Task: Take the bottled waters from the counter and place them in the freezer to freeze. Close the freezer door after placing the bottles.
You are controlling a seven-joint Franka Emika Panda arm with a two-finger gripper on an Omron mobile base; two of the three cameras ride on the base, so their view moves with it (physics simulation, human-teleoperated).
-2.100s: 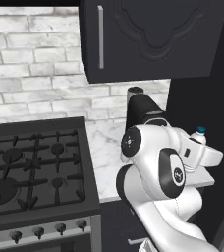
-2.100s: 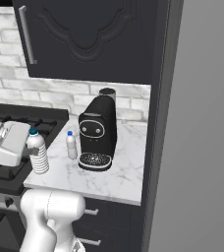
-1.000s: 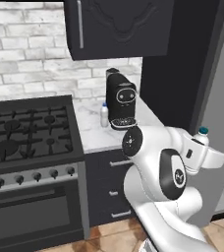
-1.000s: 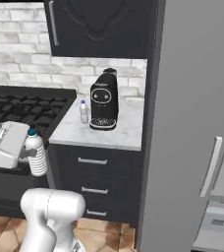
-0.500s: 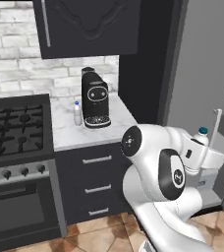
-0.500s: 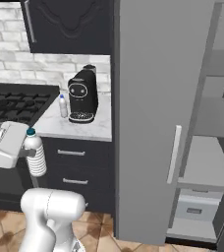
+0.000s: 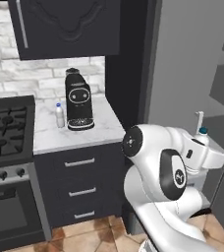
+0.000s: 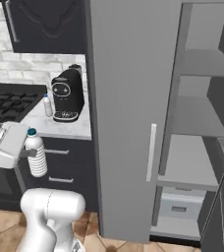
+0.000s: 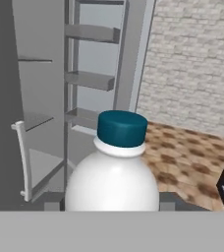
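Your hand (image 8: 28, 152) is clenched on the teal-capped bottle (image 8: 35, 158), carried upright beside the arm and well off the desk (image 7: 74, 135). By my reading you are midway through the first delivery: one bottle in transit, none frozen yet. Next you need to swing that bottle toward the open freezer (image 8: 197, 147), line it up with a bare grey shelf (image 8: 190, 162), and set it down standing before letting go. Count what you have: two bottles in all, one in your grasp and one blue-capped bottle (image 7: 59, 115) waiting on the desk, just beside the single black coffee machine (image 7: 78, 100). Farther off, several freezer shelves stand bare.
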